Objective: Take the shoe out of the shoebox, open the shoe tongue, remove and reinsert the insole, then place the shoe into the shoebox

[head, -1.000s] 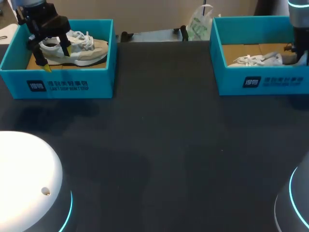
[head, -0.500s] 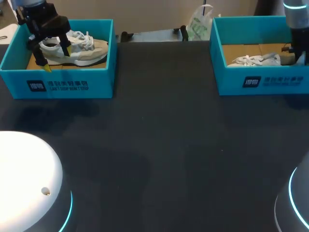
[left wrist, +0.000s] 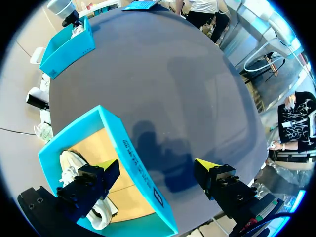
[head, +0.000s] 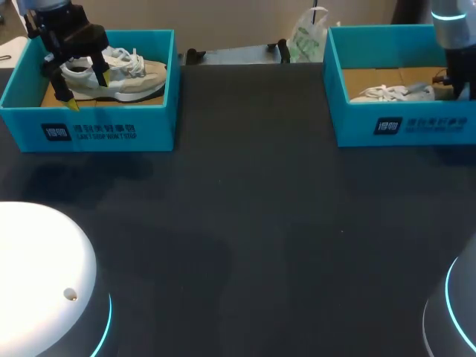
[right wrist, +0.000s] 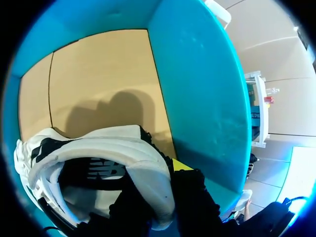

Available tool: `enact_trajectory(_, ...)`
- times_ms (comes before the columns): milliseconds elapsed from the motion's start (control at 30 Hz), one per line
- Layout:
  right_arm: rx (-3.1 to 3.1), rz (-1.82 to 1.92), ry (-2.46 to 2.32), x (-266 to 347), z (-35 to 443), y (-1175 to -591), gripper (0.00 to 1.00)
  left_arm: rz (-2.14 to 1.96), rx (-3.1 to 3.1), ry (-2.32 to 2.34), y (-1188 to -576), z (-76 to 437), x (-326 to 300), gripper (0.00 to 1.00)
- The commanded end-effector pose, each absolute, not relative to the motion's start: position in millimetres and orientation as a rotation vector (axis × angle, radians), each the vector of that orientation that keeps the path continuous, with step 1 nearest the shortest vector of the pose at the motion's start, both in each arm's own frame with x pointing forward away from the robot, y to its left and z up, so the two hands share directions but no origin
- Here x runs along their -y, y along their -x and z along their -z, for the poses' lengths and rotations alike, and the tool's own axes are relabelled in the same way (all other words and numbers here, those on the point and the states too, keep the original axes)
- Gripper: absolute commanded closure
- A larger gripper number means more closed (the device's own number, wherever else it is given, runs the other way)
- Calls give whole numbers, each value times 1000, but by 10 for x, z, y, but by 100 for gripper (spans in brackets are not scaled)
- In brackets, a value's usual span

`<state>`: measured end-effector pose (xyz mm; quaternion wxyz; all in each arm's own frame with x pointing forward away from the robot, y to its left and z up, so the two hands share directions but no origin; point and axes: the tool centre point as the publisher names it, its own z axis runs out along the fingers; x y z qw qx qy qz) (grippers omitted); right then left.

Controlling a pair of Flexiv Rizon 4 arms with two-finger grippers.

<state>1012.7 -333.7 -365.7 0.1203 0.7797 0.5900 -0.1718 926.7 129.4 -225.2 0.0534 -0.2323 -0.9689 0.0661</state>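
Observation:
Two teal shoeboxes stand at the table's far corners. The right shoebox (head: 401,123) holds a white-grey shoe (head: 390,92). My right gripper (head: 455,88) is down in that box at the shoe's heel. In the right wrist view the right gripper (right wrist: 158,182) is shut on the heel collar of the shoe (right wrist: 98,148), one finger inside and one outside. The left shoebox (head: 97,130) holds a beige-white shoe (head: 126,74). My left gripper (head: 83,89) hangs open over it. In the left wrist view the left gripper (left wrist: 157,168) straddles the wall of the left shoebox (left wrist: 133,163), one finger over its shoe (left wrist: 74,165).
A white plastic bag (head: 305,37) and black clamps (head: 197,53) sit at the table's back edge between the boxes. My arms' rounded bases rise at the near left (head: 37,275) and near right (head: 454,312). Dark tabletop (head: 253,223) spreads between them.
My right arm has shifted a little to the left inside the right box, and the shoe's heel end has moved with it. The left arm has stayed still.

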Motion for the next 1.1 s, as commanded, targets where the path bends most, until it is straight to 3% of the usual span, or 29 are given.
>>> enact_trajectory(33, -1715, 516, -2288, 3393, 3697, -10144, 100, -199, 2945, 707, -9266, 2255, -1300, 0)
enact_trajectory(1033, -1777, 449, -2297, 3386, 3664, -10159, 100, -199, 2945, 707, -9266, 2255, -1300, 0)
enact_trajectory(1100, -1776, 446, -2301, 3407, 3645, -10161, 53, -199, 2945, 707, -9266, 2255, -1300, 0)
